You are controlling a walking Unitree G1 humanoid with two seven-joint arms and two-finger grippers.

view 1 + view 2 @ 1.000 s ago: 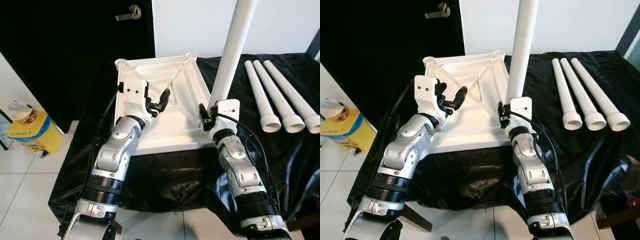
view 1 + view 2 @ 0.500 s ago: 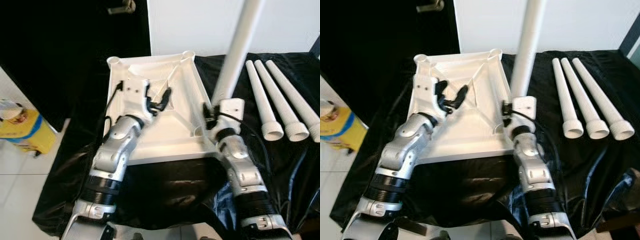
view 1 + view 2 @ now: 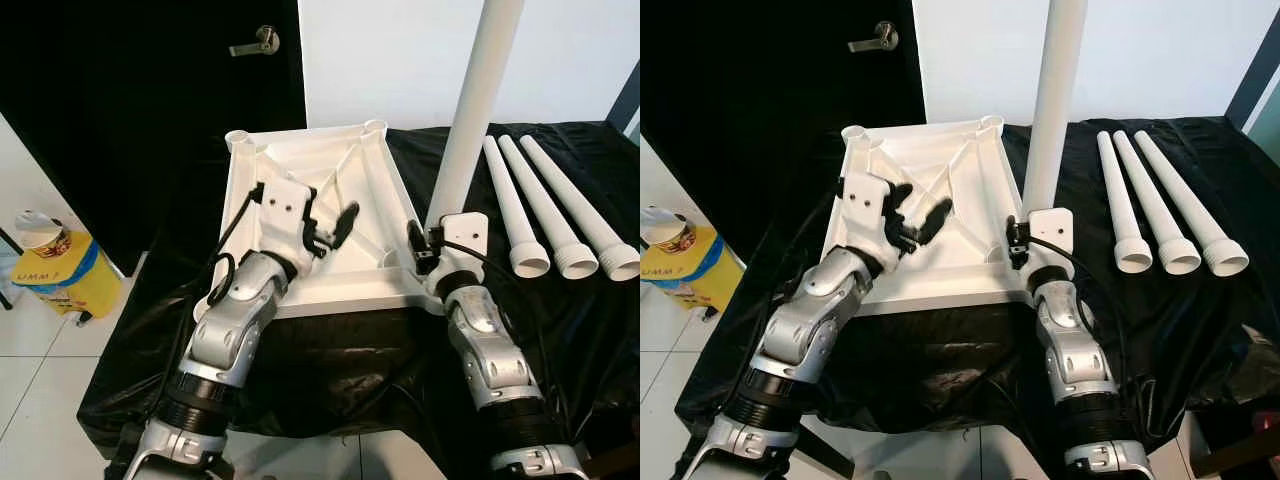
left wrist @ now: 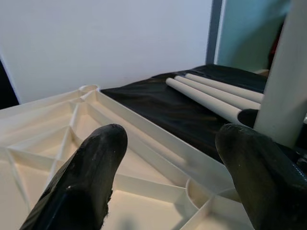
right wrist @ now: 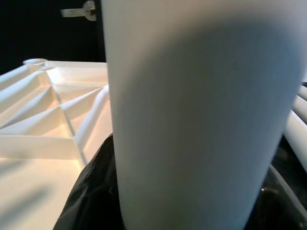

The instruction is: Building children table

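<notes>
Left eye view: upturned white tabletop [image 3: 320, 215] on the black-draped desk [image 3: 330, 340]; right pincer [image 3: 425, 245] clamped on an upright white table leg [image 3: 470, 110] at the tabletop's near right corner; left pincer [image 3: 335, 225] above the ribbed underside, spread wide; three spare legs [image 3: 560, 215] lying side by side, right.

Left wrist view: black fingers [image 4: 86, 177] far apart over ribs.

Right wrist view: leg close against black fingers [image 5: 91, 191].
</notes>
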